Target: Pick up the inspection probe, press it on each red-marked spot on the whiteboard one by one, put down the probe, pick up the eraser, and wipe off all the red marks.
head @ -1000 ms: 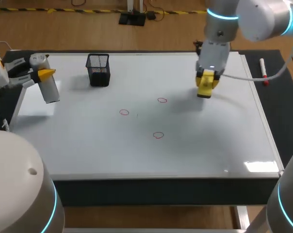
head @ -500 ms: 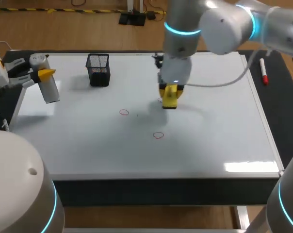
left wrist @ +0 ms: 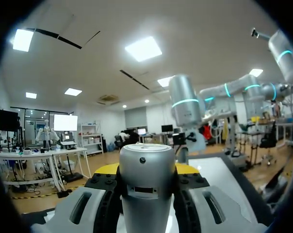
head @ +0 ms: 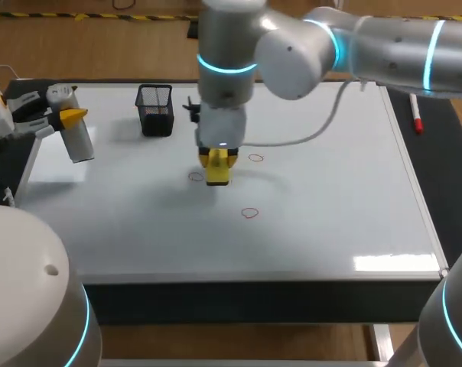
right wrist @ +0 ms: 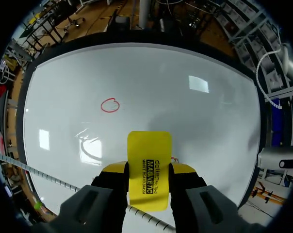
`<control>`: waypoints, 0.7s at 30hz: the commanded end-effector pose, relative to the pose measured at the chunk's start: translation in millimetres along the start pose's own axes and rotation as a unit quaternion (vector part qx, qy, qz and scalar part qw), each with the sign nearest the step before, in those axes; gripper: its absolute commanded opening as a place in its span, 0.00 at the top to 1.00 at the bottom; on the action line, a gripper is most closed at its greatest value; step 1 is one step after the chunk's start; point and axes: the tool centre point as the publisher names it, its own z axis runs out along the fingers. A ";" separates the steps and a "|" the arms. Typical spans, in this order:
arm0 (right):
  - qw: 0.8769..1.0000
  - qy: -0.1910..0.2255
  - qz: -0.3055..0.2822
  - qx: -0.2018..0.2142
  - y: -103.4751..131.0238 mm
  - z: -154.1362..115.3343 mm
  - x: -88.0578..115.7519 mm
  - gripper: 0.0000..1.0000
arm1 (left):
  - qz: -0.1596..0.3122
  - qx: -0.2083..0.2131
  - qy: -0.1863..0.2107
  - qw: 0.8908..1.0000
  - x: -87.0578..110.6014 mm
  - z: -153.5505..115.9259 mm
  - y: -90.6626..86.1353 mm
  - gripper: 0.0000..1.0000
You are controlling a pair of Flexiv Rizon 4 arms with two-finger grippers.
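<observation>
Eraser (head: 218, 173), yellow, sits clamped between both fingers of the right gripper (right wrist: 149, 171), whose arm enters from the right and reaches past the middle of the whiteboard (head: 330, 222). It hangs low over the board just beside one red mark (head: 196, 177); it does not touch the surface. A second mark (head: 255, 158) lies near on its other side and a third mark (head: 250, 213) nearer the front edge. Left gripper (head: 66, 116), at the board's left edge, grips the probe (head: 78, 141), a silver cylinder held clear of the marks. A mesh cup (head: 155, 109) stands near the far edge, and a marker (head: 416, 113) lies off the board's right side.
</observation>
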 end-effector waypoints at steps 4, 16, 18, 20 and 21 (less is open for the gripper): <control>0.998 0.063 -0.002 -0.006 -5.9 12.4 -41.2 1.00 | 0.000 0.000 0.000 1.000 0.1 -0.1 -1.1 1.00; 0.999 0.044 -0.011 -0.005 -14.0 28.7 -75.6 1.00 | 0.000 0.000 0.000 1.000 0.1 -0.1 -1.1 1.00; 0.999 0.041 -0.012 -0.003 -14.8 31.6 -77.2 1.00 | 0.000 0.000 0.000 1.000 0.1 -0.1 -1.1 1.00; 0.999 0.041 -0.011 -0.003 -16.2 34.4 -78.2 1.00 | 0.000 0.000 0.000 1.000 0.1 -0.1 -1.1 1.00; 0.999 0.041 -0.012 -0.003 -16.6 35.4 -78.6 1.00 | 0.000 0.000 0.000 1.000 0.1 -0.1 -1.1 1.00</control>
